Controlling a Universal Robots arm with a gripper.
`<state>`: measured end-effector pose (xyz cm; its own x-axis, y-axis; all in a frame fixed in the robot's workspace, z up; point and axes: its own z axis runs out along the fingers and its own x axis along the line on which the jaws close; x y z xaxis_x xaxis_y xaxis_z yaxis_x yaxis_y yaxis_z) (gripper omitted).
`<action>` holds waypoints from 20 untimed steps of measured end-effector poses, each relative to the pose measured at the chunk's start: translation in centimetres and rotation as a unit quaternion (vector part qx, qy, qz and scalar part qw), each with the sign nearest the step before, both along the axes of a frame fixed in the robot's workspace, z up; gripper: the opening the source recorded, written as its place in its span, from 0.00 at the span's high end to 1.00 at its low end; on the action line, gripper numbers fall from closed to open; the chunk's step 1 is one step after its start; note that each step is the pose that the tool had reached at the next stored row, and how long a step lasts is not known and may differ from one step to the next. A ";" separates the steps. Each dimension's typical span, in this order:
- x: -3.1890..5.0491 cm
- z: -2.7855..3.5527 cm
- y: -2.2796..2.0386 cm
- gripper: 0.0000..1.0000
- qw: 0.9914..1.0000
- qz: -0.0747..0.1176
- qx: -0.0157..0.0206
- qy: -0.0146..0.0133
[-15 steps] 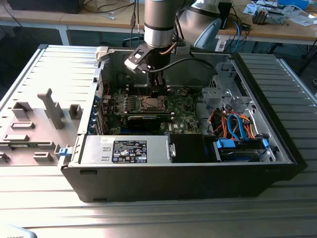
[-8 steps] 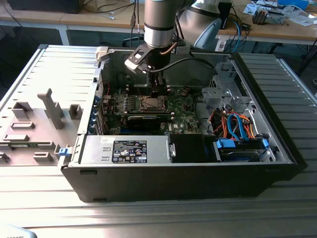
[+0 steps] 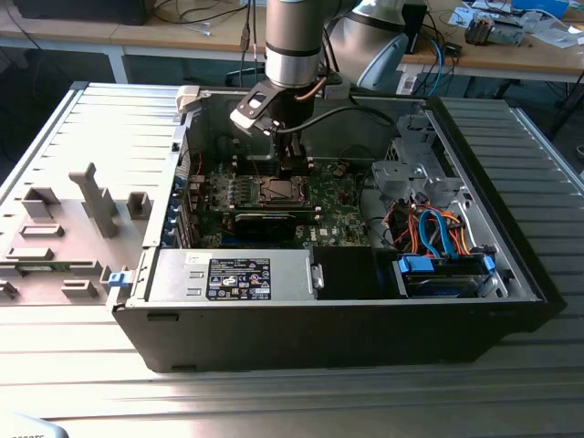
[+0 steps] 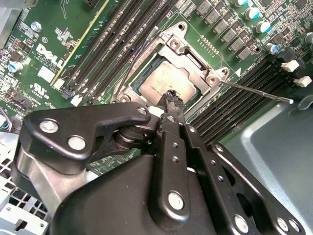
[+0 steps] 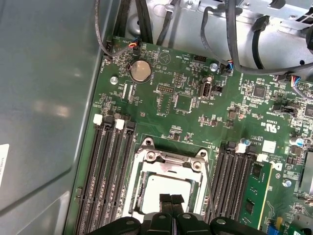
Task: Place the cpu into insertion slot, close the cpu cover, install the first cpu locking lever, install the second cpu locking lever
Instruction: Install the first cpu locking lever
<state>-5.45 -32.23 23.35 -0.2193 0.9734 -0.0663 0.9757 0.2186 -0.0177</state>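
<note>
The cpu lies flat in the insertion slot, its silver top showing through the window of the cpu cover. The cover is down over the chip in both wrist views. My gripper hangs just above the near edge of the cpu with its fingertips pressed together, holding nothing. One thin locking lever sticks out free past the socket corner. The other lever runs along the opposite side. In the exterior view the gripper is low over the socket.
Long black memory slots flank the socket on both sides. A green card stands beside one bank. The open case's walls, the drive cage and orange and blue cables surround the board. A coin cell sits farther off.
</note>
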 end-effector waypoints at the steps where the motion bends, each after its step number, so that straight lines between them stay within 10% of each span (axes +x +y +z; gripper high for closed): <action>1: 0.00 0.00 0.00 0.89 1.000 0.002 0.000 0.000; 20: 0.00 0.00 0.00 0.89 1.000 0.020 0.000 0.000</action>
<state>-5.45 -32.23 23.35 -0.2577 0.9640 -0.0663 0.9662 0.2571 -0.0177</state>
